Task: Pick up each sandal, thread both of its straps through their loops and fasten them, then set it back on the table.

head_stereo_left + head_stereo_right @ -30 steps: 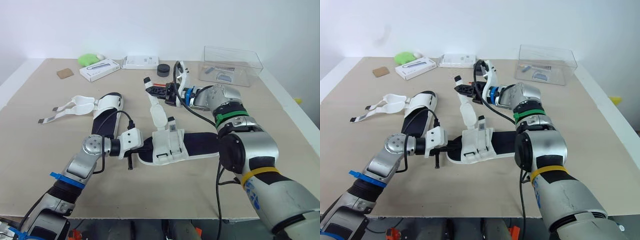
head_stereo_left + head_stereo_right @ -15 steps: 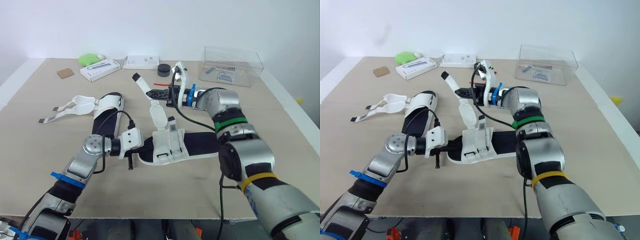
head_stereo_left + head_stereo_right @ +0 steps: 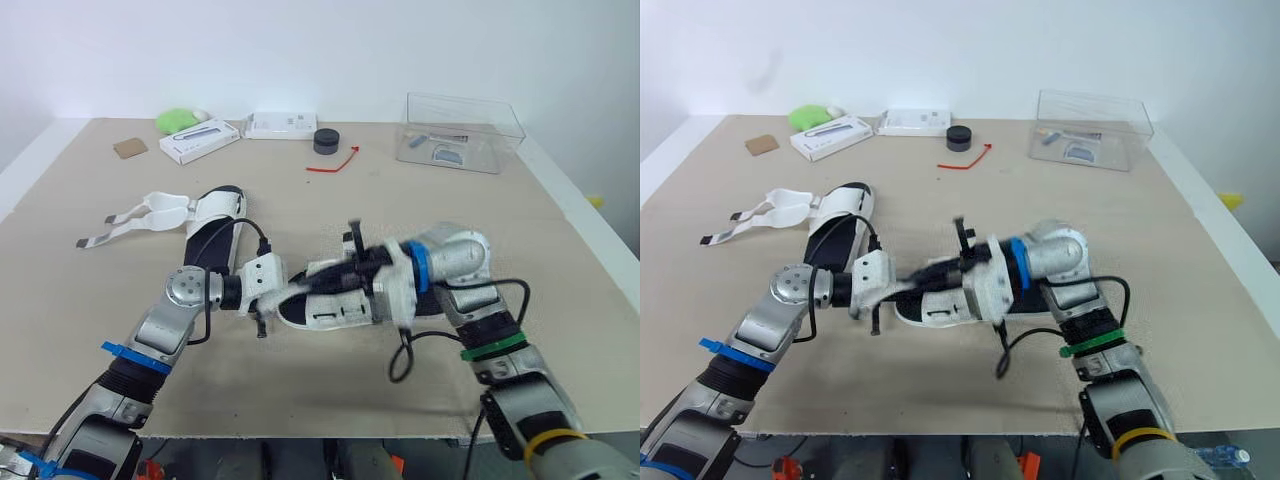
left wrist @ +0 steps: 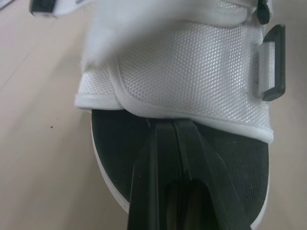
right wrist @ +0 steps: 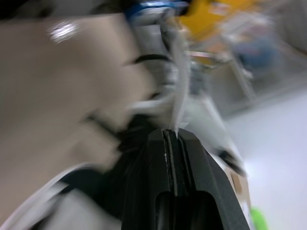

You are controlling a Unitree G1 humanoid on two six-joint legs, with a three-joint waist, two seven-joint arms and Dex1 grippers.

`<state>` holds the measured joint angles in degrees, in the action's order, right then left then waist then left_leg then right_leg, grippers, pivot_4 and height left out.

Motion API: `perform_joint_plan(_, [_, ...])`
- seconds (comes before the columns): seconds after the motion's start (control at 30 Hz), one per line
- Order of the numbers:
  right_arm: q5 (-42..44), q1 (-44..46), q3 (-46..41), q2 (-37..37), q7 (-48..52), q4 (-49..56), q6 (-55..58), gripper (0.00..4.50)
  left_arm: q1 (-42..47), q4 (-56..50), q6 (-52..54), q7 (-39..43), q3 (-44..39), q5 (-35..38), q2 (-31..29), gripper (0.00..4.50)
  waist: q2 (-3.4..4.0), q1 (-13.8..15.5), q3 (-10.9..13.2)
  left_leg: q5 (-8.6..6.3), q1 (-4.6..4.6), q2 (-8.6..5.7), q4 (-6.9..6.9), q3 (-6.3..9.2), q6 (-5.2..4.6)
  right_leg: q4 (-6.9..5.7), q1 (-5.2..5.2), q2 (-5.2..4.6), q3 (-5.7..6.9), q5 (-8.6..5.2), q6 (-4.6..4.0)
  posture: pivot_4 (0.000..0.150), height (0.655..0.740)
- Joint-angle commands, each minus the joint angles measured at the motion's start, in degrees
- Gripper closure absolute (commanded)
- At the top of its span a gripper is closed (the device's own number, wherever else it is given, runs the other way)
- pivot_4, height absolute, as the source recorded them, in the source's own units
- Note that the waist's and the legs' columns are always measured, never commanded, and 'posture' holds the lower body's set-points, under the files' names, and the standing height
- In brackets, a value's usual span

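- The near sandal (image 3: 325, 310) is lying on the surface (image 3: 420, 200), front and centre, showing a black sole and a white mesh upper.
- The left end effector (image 4: 173, 123) is sitting at the toe end with its fingers pressed together, the tips resting on the black insole just below the mesh band (image 4: 192, 72).
- The right end effector (image 5: 172, 133) is reaching over the same sandal from the heel side, fingers closed to a slit and pinching a thin white strap (image 5: 178, 81). This view is blurring.
- The second sandal (image 3: 212, 228) is lying to the left, well apart, its loose straps (image 3: 135, 215) trailing flat and unfastened.
- A red tie (image 3: 333, 162) and a clear box (image 3: 463, 130) are sitting toward the far edge.
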<state>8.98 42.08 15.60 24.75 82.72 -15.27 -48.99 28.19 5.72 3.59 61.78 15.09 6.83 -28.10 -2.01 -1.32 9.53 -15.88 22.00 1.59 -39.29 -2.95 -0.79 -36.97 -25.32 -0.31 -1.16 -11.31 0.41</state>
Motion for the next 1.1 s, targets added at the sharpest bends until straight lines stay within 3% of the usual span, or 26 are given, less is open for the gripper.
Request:
perform_joint_plan(0.03, [-0.4, 3.5, 3.2, 0.8, 0.2, -4.6, -13.9, 4.47, 0.2, 1.8, 0.8, 0.2, 0.8, -1.3, -0.4, 4.5, -0.01, -0.1, 0.0, 0.0, -0.02, 0.03, 0.0, -0.04, 0.0, -0.03, -0.01, 0.03, -0.05, 0.06, -0.15, 0.15, 0.74])
perform_joint_plan(0.27, [-5.4, 8.6, 10.0, 3.9, -3.6, -15.6, -25.8, 4.47, 0.3, 1.7, 1.0, 0.2, 1.0, -1.0, -0.3, 4.5, -0.01, 0.0, 0.0, 0.0, -0.08, 0.12, 0.06, 0.03, 0.0, -0.1, -0.01, 0.05, -0.09, 0.04, -0.5, 0.15, 0.74])
perform_joint_plan(0.4, [-4.7, 10.2, 12.3, 5.6, -6.3, -17.1, -25.9, 3.29, -0.1, 1.3, 1.2, 0.1, 1.1, -1.0, -0.4, 4.5, -0.01, 0.0, 0.0, 0.0, -0.13, 0.1, 0.06, -0.03, 0.0, -0.12, 0.01, -0.03, -0.12, 0.05, -0.5, 0.15, 0.74])
perform_joint_plan(0.53, [-0.9, 9.7, 13.7, 8.8, -8.2, -14.3, -24.8, 1.21, -0.4, 1.0, 1.4, 0.2, 1.3, -1.0, -0.4, 4.5, -0.01, 0.0, 0.0, 0.0, -0.28, 0.12, 0.06, -0.05, 0.0, -0.15, 0.09, -0.07, -0.15, 0.06, -0.53, 0.15, 0.74])
perform_joint_plan(0.63, [6.4, 5.5, 13.5, 15.1, -7.8, -6.4, -17.3, 0.11, -0.5, 0.8, 1.5, 0.0, 1.3, -1.1, -0.4, 4.5, 0.0, 0.3, 0.0, 0.0, -0.32, 0.12, 0.08, 0.0, 0.0, -0.17, 0.15, -0.11, -0.13, 0.02, -0.57, 0.15, 0.74])
perform_joint_plan(0.7, [10.9, 1.8, 11.4, 18.6, -9.2, 0.3, -8.4, 0.11, -0.6, 0.6, 1.6, 0.0, 1.3, -1.1, -0.5, 4.5, -0.01, 0.3, 0.0, -0.02, -0.35, 0.09, 0.1, -0.03, -0.01, -0.14, 0.19, -0.23, -0.15, -0.03, -0.54, 0.15, 0.74])
perform_joint_plan(0.93, [38.6, -11.6, 5.0, 34.1, -27.0, 34.4, 51.6, 0.11, -1.0, 0.1, 2.1, 0.4, 1.0, -0.7, -0.8, 4.5, 0.03, 0.3, 0.0, -0.01, -0.43, 0.09, 0.2, -0.08, -0.01, -0.17, 0.18, -0.36, -0.1, -0.02, -0.58, 0.15, 0.74])
perform_joint_plan(1.1, [58.8, -13.8, 5.3, 39.3, -37.3, 46.8, 83.0, 0.11, -0.2, 0.6, 2.5, 0.5, 1.1, -0.7, -0.5, 4.5, -0.03, 0.3, 0.0, 0.01, -0.47, 0.13, 0.24, 0.0, 0.0, -0.15, 0.21, -0.42, 0.13, -0.25, -0.3, 0.15, 0.74])
